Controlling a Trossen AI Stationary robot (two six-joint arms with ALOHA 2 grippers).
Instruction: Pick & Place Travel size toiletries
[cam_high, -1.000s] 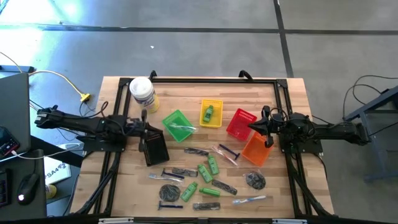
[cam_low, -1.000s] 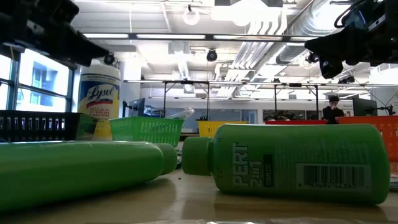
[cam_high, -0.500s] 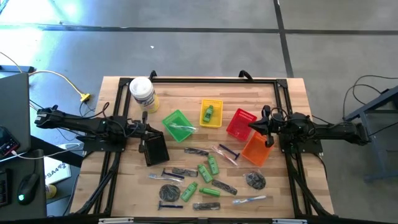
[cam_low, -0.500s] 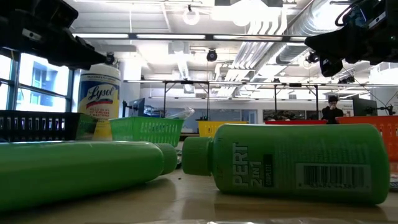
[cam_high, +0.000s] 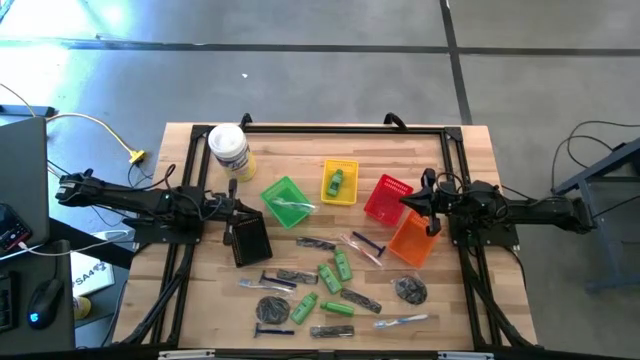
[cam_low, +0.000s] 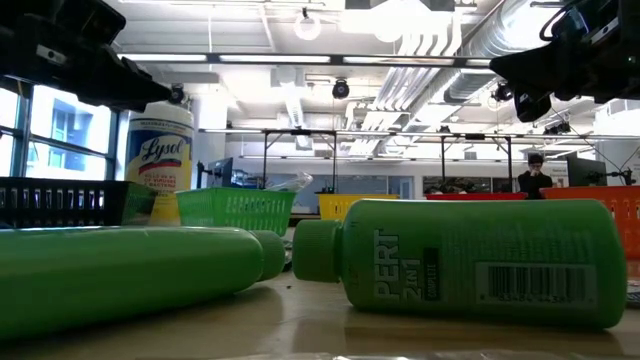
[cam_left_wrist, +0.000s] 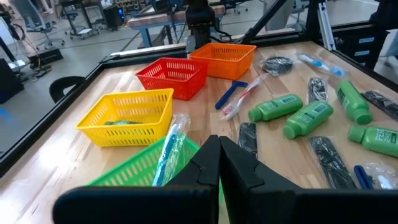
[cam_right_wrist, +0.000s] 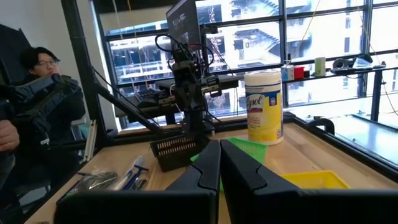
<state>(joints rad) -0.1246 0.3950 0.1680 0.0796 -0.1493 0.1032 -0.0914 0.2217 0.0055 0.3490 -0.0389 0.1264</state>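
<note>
Black basket (cam_high: 249, 240) by left claw (cam_high: 232, 211).

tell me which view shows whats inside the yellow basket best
The high view: looking straight down into the yellow basket, it shows one green bottle inside. The left wrist view shows green through the mesh. The low and right wrist views show only its edge.

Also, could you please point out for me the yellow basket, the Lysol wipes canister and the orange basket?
yellow basket (cam_high: 349, 168): high view, on its far right rim.
Lysol wipes canister (cam_high: 226, 140): high view, on its white lid.
orange basket (cam_high: 409, 243): high view, on its mesh floor.
</note>
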